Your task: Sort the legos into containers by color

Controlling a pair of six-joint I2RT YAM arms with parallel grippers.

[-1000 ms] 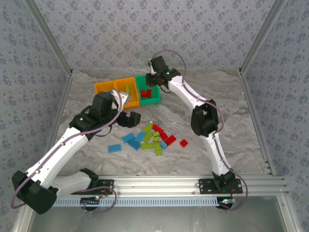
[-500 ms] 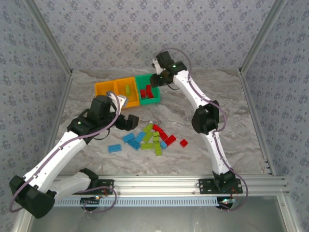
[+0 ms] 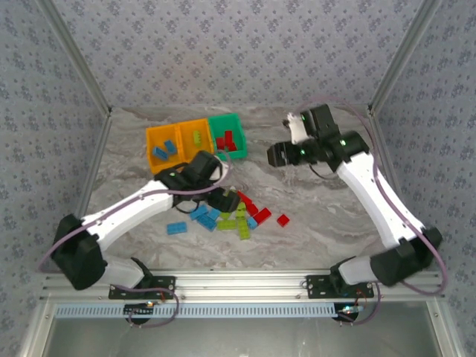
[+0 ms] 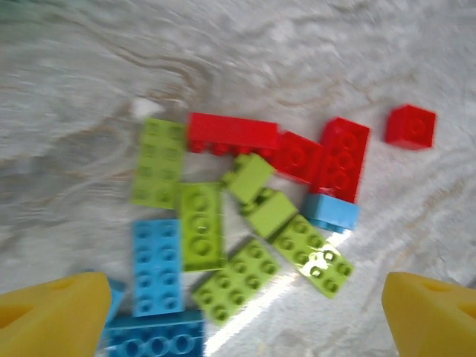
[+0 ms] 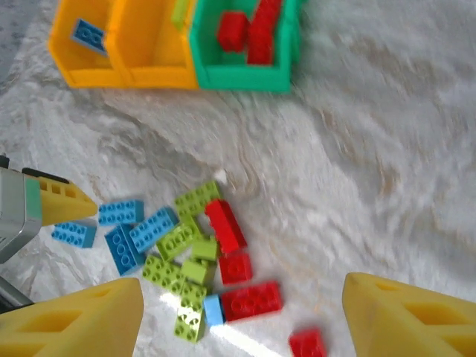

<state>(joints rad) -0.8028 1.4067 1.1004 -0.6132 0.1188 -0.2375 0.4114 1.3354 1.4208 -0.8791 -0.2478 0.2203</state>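
Plainly, the three small open-topped plastic bins (image 3: pixel 181 135) stood joined in a row at upper left of centre in the top view, close to the far edge of the marbled grey table (image 3: pixel 320 216). The left orange bin (image 3: pixel 160 130) held two light blue bricks. The middle orange bin (image 3: pixel 195 123) held lime green ones and the green bin (image 3: pixel 225 117) red ones, their count unclear.

Below them the left gripper (image 4: pixel 245 320) hung over the loose small studded plastic bricks (image 4: pixel 201 225), its yellow fingers wide apart and empty. The pile had four red, six lime green and five light blue. A lone blue brick (image 3: pixel 176 228) lay left of the pile and a lone red brick (image 4: pixel 410 126) lay right of it.

Further right, the right gripper (image 5: pixel 245 320) hovered over bare table with its fingers apart, holding nothing. Open surface reached down to the aluminium rail (image 3: pixel 245 281).
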